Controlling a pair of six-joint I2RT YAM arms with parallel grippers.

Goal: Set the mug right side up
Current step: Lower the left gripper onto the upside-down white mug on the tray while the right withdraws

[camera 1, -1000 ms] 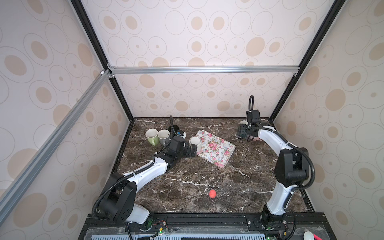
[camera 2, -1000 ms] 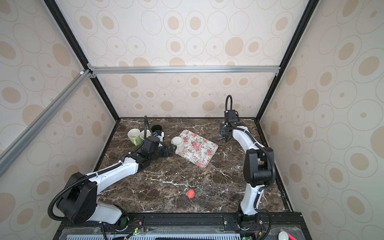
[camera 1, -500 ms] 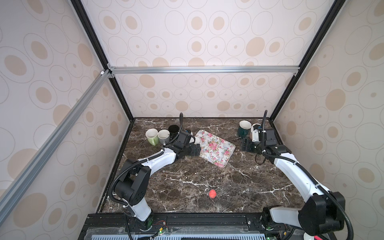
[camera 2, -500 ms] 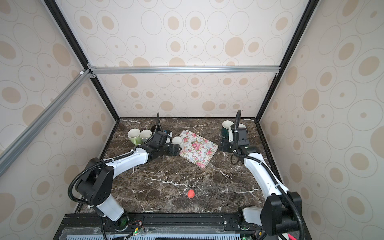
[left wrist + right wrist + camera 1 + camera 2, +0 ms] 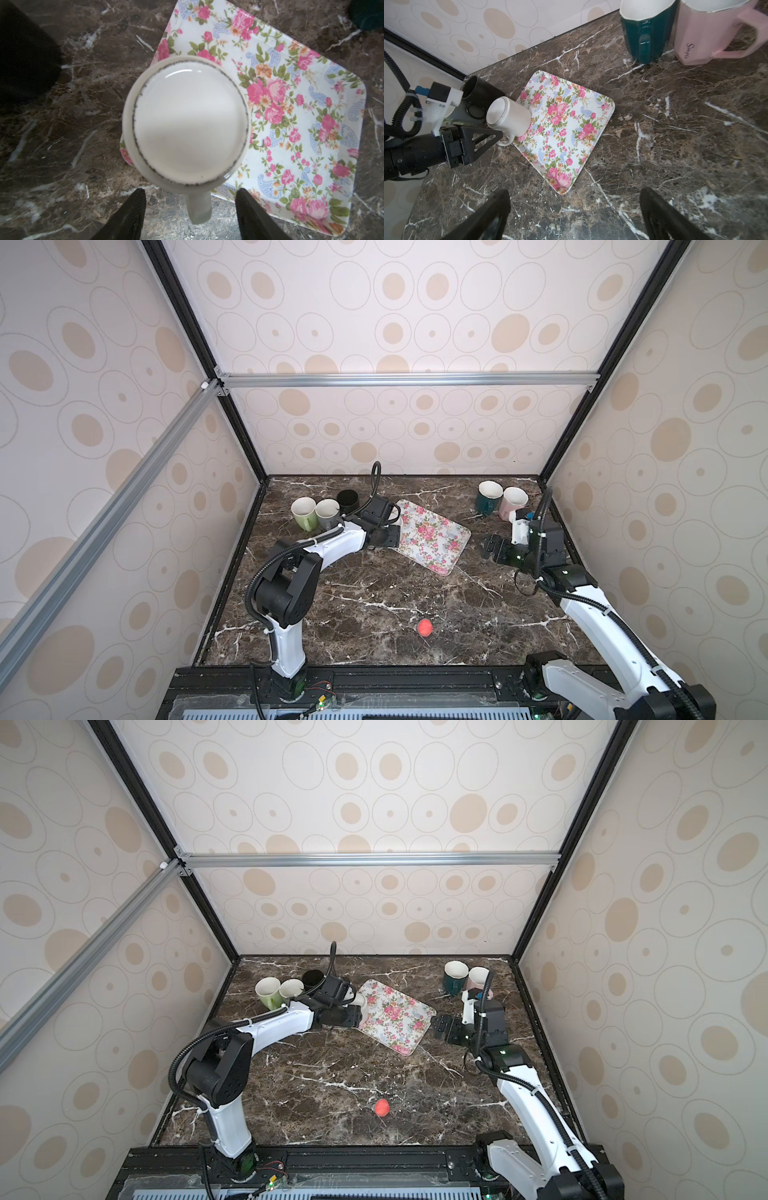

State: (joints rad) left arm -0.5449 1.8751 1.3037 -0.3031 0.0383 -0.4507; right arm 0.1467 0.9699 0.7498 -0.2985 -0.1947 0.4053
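- White ceramic mug [image 5: 187, 126] sits base-up on the corner of the floral rectangular tray [image 5: 301, 124] nearest the left arm. Its rim is hidden under its own body, so can't tell if it sits flat or tipped.
- In both top views the left wrist covers nearly all of that mug. Only a white sliver shows at the tray's corner.
- left gripper [image 5: 190, 195]: jaws apart, one each side of the mug's handle, w/ gaps both sides, so not gripping. Its fingers [image 5: 128, 214] are cut off by the frame edge.
- right gripper [image 5: 575, 207]: jaws spread wide, nothing btwn them, high over the dark marble table [image 5: 675, 145]. Here too the frame edge cuts the fingers off.
- Right wrist view: dark teal mug [image 5: 645, 31] and pale pink mug [image 5: 702, 35] stand upright side by side, tops cut off. The black mug [image 5: 477, 93] is partly behind the white one.
- Left wrist view: the black mug is only a blurred dark mass, and the teal mug only a corner scrap.
- Vs 1 s ago: the right arm reached into the back corner, covering the teal & pink mugs. It's now pulled back, gripper near the tray's right edge, both mugs in plain sight.
- The left gripper was at the white mug then too, but the mug showed clear of it, and the arm's elbow has since shifted inward.
- Mug, tray and small red ball [image 5: 425, 627] are approx. in the same spots.
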